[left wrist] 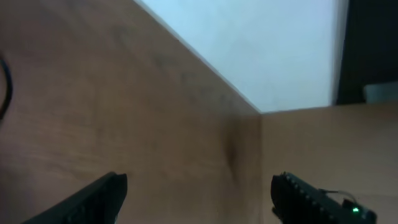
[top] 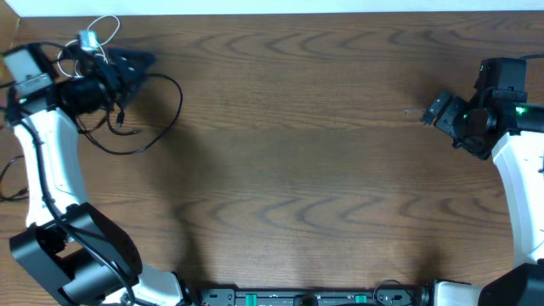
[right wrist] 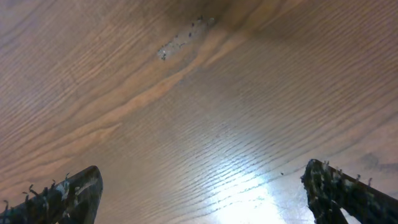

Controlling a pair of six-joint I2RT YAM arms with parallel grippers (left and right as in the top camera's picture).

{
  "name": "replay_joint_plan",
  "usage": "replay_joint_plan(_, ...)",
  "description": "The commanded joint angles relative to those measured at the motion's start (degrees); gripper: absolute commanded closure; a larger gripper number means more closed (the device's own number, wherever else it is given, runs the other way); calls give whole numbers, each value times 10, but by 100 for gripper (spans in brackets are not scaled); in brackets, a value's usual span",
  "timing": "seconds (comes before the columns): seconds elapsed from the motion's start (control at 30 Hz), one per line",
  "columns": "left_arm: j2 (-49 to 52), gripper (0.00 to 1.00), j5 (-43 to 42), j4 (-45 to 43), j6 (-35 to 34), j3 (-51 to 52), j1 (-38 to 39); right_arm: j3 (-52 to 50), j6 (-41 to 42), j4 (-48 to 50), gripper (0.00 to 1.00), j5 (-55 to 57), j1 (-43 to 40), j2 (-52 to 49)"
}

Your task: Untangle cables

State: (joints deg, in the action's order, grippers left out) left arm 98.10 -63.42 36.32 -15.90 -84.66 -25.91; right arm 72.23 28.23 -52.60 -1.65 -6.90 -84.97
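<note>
The cables lie bunched at the far left of the table, under and beside my left wrist. The white cable [top: 104, 27] loops near the back edge. One black cable [top: 172, 115] sweeps out in a wide loop. Another black cable [top: 120, 116] ends in a small plug. How they cross under the arm is hidden. My left gripper [top: 140, 61] is open and empty, pointing right, just past the bunch. In the left wrist view, bare wood shows between its fingers [left wrist: 199, 186], with a bit of black cable [left wrist: 5, 87] at the left edge. My right gripper [top: 432, 110] [right wrist: 202, 183] is open and empty at the far right.
The wooden table [top: 297, 170] has a pale scuff mark [right wrist: 180, 40] just ahead of the right gripper. A white wall [left wrist: 261, 50] borders the table's back edge. Thick black arm wiring [top: 10, 178] hangs at the left edge. The arm bases [top: 314, 297] stand along the front edge.
</note>
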Motion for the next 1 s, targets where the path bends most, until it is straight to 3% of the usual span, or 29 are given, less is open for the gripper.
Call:
replay_joint_plan(0.0, -57, 22, 106, 44, 47, 0, 21, 2, -4, 1, 1, 7, -1, 6)
replay_joint_plan(0.37, -241, 22, 357, 201, 99, 1, 163, 2, -4, 1, 1, 7, -1, 6)
replay_joint_plan(0.63, -319, 21, 425, 252, 99, 1, 283, 2, -4, 1, 1, 7, -2, 6)
replay_joint_plan(0.67, -327, 1, 437, 266, 97, 1, 295, 2, -4, 1, 1, 7, -2, 6)
replay_joint_plan(0.97, -420, 0, 451, 382, 75, 18, 318, 2, -4, 1, 1, 7, -2, 6)
